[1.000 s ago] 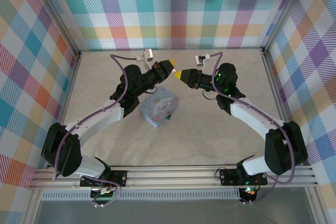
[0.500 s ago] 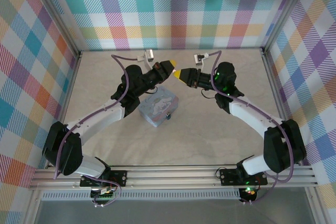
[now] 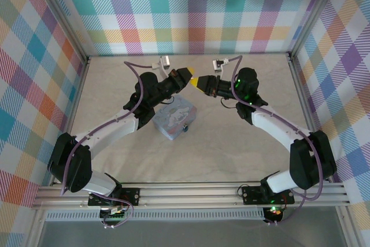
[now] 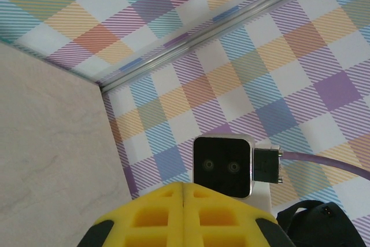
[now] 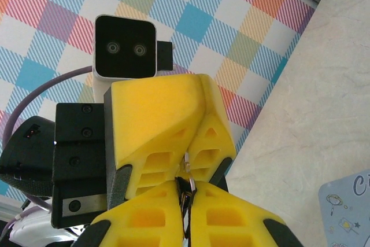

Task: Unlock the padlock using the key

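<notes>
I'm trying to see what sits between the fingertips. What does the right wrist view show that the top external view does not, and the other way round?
Right wrist, not top external: a thin metal piece pinched in the right gripper where it meets the left gripper; possibly the key, too small to tell. Top external, not right wrist: the padlock on the table beside the pale blue tin, and both whole arms. Both: the two shut grippers tip to tip, and the tin.
</notes>
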Robot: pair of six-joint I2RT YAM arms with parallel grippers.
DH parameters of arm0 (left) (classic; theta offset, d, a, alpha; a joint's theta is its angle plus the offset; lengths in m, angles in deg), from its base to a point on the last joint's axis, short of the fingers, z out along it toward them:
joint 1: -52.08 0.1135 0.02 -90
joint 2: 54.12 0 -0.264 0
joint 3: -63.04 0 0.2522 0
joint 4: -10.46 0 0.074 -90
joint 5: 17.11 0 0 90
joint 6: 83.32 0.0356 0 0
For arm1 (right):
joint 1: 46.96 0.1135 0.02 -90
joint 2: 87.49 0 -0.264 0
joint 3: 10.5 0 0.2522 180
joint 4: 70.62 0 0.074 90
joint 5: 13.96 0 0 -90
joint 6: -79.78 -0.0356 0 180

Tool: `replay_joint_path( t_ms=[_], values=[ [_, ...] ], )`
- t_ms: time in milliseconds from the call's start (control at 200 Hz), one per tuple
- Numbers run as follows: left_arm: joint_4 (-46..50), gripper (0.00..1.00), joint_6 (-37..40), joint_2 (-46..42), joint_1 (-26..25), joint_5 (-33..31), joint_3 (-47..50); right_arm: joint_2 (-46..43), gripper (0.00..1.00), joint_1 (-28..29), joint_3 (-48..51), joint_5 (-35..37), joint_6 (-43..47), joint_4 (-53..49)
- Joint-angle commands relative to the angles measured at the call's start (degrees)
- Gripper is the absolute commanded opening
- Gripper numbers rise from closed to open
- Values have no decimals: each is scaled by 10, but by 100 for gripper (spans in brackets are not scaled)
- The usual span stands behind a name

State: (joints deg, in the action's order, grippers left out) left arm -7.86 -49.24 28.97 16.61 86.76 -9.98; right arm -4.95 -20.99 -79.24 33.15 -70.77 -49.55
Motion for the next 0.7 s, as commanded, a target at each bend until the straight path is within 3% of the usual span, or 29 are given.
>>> replay_joint_path(
  t_ms=[0, 105, 290, 440, 695],
  values=[
    [-26, 0, 3, -11, -8, -4, 6, -14, 1, 3, -15, 8, 31, -37],
    [-12, 0, 10, -20, -8, -12, 5, -30, 0, 3, -15, 9, 68, -85],
    [49, 38, 53, -56, -3, -14, 0, -60, 0, 2, -40, -9, 212, -235],
    [73, 58, 94, -97, 13, 20, 12, -74, 0, -3, -79, -32, 335, -366],
    [98, 70, 144, -120, 20, 111, 12, -83, 0, -5, -98, -90, 376, -370]
  ],
)
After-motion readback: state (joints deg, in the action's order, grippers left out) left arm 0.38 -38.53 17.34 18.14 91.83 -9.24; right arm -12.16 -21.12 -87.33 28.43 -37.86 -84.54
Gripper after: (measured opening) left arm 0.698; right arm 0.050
